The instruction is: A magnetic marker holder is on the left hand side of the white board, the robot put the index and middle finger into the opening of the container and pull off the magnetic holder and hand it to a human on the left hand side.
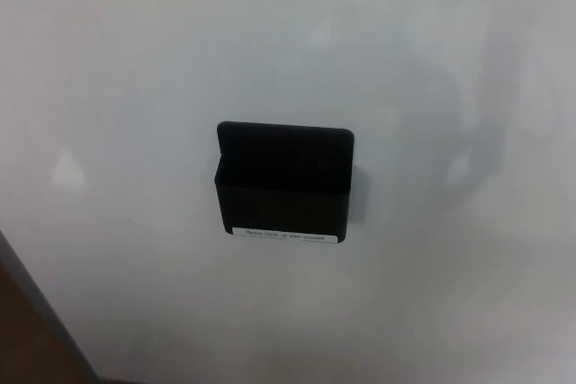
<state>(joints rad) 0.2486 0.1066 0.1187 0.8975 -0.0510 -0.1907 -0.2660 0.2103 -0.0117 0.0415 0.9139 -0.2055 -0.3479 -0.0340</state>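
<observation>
Right, we're looking straight at a smooth, glossy white whiteboard surface (135, 60), and it fills nearly the whole head view. Sitting on it, just a touch right of centre, is the black rectangular plastic marker holder (283, 191), matte and boxy, with softly rounded corners. Its back plate rises higher than the front wall, so the opening along the top shows as a dark slot, and what's inside that slot is too dark to make out. Along the lower front edge runs a thin white label strip (284, 236) with small print, too fine to read. The holder sits flat against the board and square to it, casting a faint shadow down its right side. Soft grey smudges and pale reflections mottle the board, heaviest to the upper right. Down in the lower left corner a grey board edge (40, 308) cuts diagonally, with a brown surface (22, 348) beyond it. Neither robot hand shows anywhere, so the state of the fingers can't be told.
</observation>
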